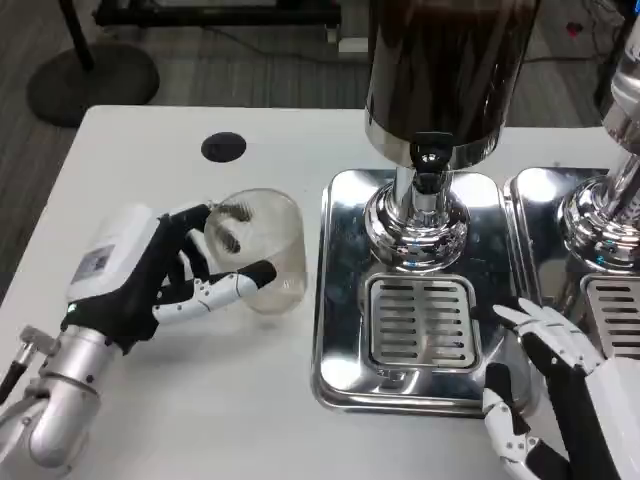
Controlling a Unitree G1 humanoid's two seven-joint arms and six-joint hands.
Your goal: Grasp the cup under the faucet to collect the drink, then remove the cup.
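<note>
The cup (262,250) is clear, glossy plastic, finely ribbed, with the fingers showing through its wall. The tabletop (150,400) is matt white and smooth. The dispenser base (345,300) is polished, mirror-bright metal, as is the column (415,225) above its slotted metal grate (420,320). The tank (445,60) looks like dark, glossy clear plastic. The left hand (165,275) has a smooth white plastic back and matt black fingers; its forearm (65,390) is satin silver metal.

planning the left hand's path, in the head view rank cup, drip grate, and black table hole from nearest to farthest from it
1. cup, held in the left hand
2. black table hole, behind the hand
3. drip grate, off to the hand's right under the faucet
</note>
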